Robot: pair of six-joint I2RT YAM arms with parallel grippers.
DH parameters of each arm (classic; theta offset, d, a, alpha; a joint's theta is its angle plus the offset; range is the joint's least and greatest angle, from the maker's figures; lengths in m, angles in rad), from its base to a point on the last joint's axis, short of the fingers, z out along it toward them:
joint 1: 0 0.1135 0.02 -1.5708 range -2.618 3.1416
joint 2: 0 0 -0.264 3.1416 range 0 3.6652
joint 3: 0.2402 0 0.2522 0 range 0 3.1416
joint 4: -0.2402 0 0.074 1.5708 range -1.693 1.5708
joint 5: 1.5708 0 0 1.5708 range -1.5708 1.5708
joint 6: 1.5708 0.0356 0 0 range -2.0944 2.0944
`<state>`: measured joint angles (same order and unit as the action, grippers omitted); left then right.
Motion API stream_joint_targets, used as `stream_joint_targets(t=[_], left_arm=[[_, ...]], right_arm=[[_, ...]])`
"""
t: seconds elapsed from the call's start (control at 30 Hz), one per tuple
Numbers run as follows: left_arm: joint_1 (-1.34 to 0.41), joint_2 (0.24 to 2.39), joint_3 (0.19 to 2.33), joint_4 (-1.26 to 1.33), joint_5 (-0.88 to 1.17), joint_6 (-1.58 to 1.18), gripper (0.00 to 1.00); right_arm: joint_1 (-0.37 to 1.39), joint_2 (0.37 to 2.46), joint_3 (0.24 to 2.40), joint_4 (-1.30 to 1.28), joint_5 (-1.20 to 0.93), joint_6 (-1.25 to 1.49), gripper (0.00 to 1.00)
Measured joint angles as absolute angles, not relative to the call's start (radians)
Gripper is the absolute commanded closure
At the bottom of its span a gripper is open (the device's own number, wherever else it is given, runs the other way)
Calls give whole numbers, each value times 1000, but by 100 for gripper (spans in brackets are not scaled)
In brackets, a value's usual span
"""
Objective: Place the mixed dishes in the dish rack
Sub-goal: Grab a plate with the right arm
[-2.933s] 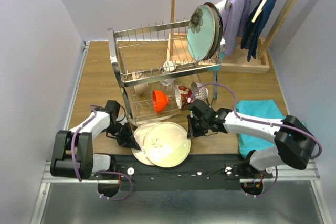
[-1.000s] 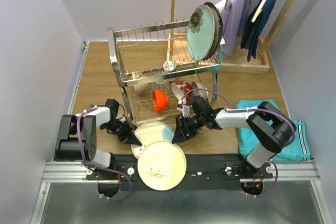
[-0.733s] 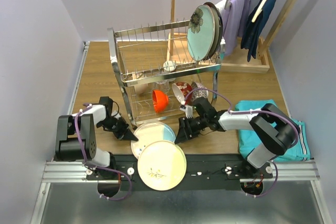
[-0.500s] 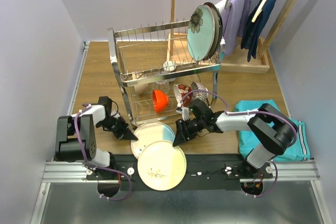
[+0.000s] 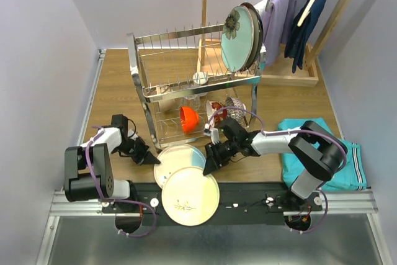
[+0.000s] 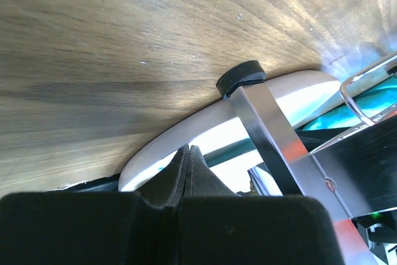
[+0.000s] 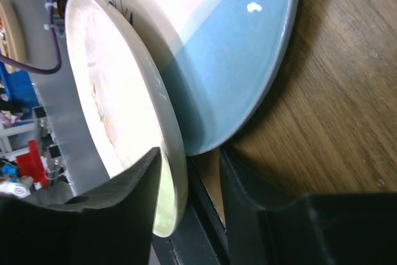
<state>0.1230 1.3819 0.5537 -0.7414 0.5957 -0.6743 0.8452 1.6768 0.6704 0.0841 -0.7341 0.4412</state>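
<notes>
The chrome dish rack (image 5: 162,93) stands mid-table. Two plates (image 5: 239,36) stand in its upper tier; an orange bowl (image 5: 188,118), a red-patterned bowl (image 5: 216,111) and other small dishes sit in the lower tier. A light blue and cream plate (image 5: 177,155) lies in front of the rack, also in the right wrist view (image 7: 236,48). A pale green plate (image 5: 190,197) overlaps it and overhangs the near edge. My right gripper (image 5: 206,164) is open, its jaws astride the pale plate's rim (image 7: 175,172). My left gripper (image 5: 153,160) is shut, its tip at the blue plate's left rim (image 6: 186,127).
A teal cloth (image 5: 322,153) lies at the right. A wooden hanger stand with clothes (image 5: 298,23) is at the back right. The black mounting rail (image 5: 248,203) runs along the near edge. The rack's rubber foot (image 6: 240,77) and leg are just beside my left gripper.
The pale green plate has slid toward the near edge. In the last second the left arm has drawn left a little and the right wrist has shifted left.
</notes>
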Motion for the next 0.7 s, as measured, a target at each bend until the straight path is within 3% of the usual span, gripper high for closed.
stream_joint_targets(t=[0.1, 0.3, 0.33, 0.37, 0.7], left_arm=[[136, 1382, 556, -744, 596, -673, 100], [175, 1404, 614, -759, 594, -643, 100], [180, 1411, 626, -760, 593, -635, 100], [191, 1421, 645, -761, 591, -621, 100], [327, 1447, 707, -772, 590, -543, 100]], right_arm=[[845, 1658, 664, 53, -735, 402, 71], [846, 1630, 704, -116, -749, 305, 78], [846, 1630, 714, -142, -752, 293, 85], [850, 1630, 722, -200, -765, 272, 100], [871, 1577, 712, -506, -753, 174, 100]])
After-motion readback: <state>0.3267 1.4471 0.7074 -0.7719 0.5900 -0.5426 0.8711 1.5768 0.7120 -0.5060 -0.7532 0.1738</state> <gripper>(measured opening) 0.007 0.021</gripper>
